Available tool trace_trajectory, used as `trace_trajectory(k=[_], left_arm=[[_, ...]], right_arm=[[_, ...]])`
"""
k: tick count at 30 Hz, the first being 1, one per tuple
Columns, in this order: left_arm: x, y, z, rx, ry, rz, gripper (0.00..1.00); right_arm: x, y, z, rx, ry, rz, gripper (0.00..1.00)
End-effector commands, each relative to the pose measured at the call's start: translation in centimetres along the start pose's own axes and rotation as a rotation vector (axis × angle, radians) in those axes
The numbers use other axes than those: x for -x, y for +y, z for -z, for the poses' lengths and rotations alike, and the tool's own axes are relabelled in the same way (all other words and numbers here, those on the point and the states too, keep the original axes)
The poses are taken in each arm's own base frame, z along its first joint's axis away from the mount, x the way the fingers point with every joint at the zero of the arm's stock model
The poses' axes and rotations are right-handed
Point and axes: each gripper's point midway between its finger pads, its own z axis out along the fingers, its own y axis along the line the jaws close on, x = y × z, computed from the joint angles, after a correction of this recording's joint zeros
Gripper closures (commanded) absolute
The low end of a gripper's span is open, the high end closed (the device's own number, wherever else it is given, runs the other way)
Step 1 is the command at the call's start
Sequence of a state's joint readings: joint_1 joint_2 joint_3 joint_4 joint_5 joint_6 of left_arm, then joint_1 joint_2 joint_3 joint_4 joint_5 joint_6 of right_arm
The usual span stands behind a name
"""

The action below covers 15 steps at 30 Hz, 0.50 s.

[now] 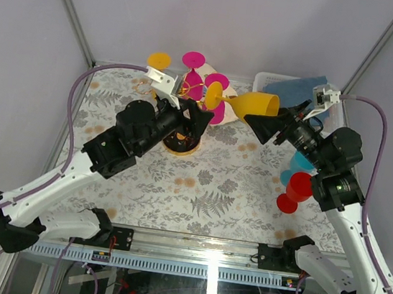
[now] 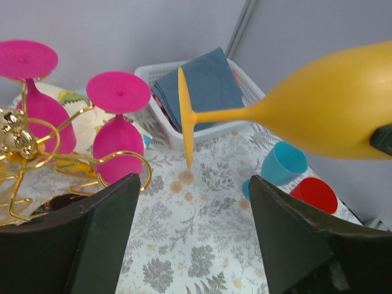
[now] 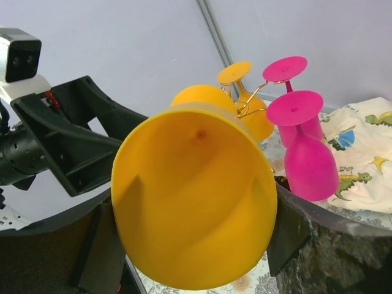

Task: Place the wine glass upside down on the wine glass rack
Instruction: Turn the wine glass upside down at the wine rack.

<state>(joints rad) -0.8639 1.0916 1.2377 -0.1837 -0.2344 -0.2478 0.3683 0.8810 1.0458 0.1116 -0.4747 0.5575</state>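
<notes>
My right gripper [image 1: 272, 124] [image 3: 196, 239] is shut on the bowl of a yellow wine glass [image 1: 256, 105] [image 3: 196, 214]. The glass lies on its side in the air, its foot [image 2: 184, 116] pointing towards the gold wine glass rack [image 1: 189, 92] [image 2: 37, 153] [image 3: 248, 104]. Two pink glasses [image 2: 119, 147] and another yellow glass [image 3: 257, 119] hang upside down on the rack. My left gripper [image 1: 194, 121] [image 2: 193, 239] stands open and empty beside the rack, below the held glass's stem.
A white basket [image 2: 159, 73] holding a blue cloth [image 2: 205, 82] sits at the back right. A blue glass [image 1: 299, 164] and a red glass [image 1: 295, 193] stand under my right arm. A dinosaur-print cloth [image 3: 361, 153] lies behind the rack.
</notes>
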Motion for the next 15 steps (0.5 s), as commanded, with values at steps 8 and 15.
trace_trajectory(k=[8, 15], left_arm=[[2.5, -0.1, -2.4, 0.051, -0.169, -0.029, 0.44], [2.0, 0.1, -2.6, 0.067, -0.164, -0.04, 0.72]], right_arm=[[1.4, 2.6, 0.5, 0.109, -0.059, -0.007, 0.23], [1.3, 2.6, 0.6, 0.11, -0.059, -0.012, 0.23]])
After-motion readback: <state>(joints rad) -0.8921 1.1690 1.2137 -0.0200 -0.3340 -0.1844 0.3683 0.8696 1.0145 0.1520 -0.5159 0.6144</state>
